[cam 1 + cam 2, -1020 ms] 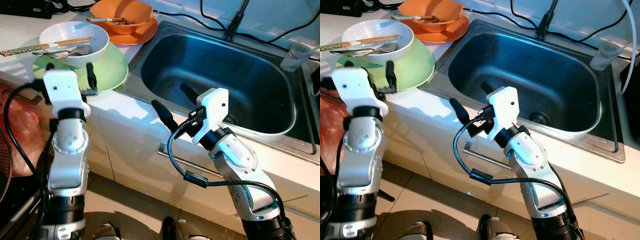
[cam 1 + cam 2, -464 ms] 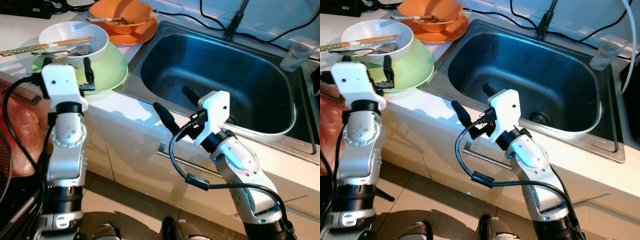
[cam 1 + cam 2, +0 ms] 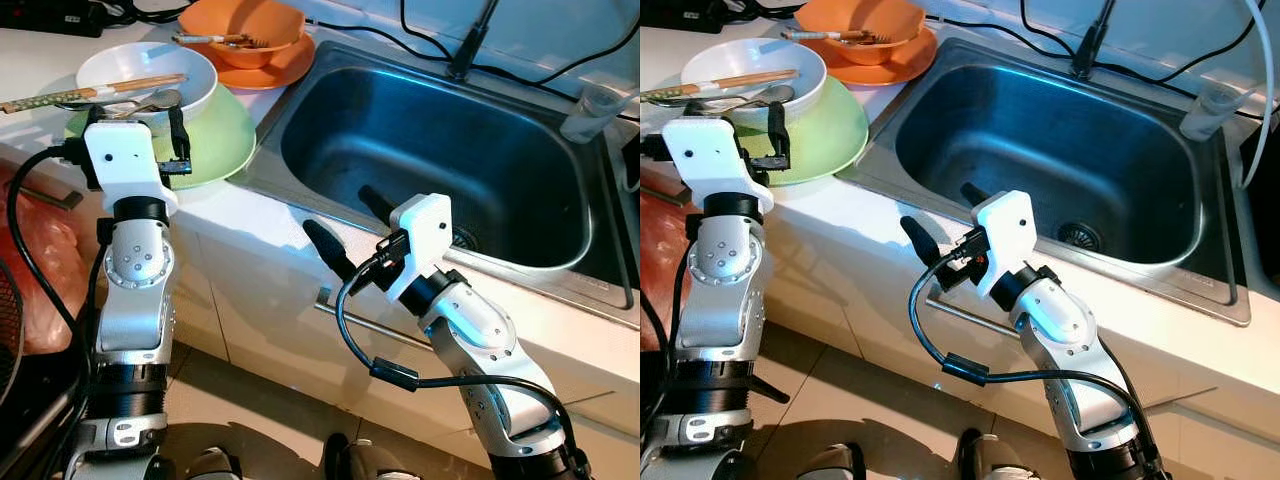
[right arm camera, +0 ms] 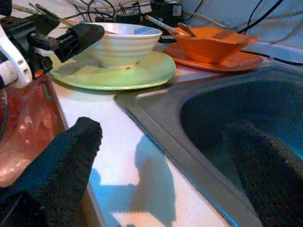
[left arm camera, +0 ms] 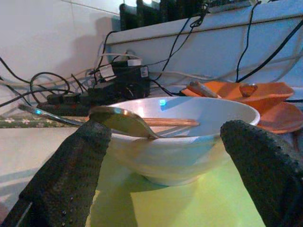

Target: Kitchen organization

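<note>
Your left end effector [image 5: 163,165], fingers wide, has edged over the green plate [image 3: 225,135] toward the white bowl [image 5: 182,135].

Your two head views look steeply down on the bench [image 3: 255,215] and sink [image 3: 440,160] from close above. Left wrist view sits low, close to the white bowl [image 5: 182,137]. Right wrist view skims the bench; it shares that bowl [image 4: 124,43].

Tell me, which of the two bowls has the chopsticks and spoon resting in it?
The white bowl on the green plate, just ahead of the left end effector. The orange bowl sits farther back on an orange plate.
</note>
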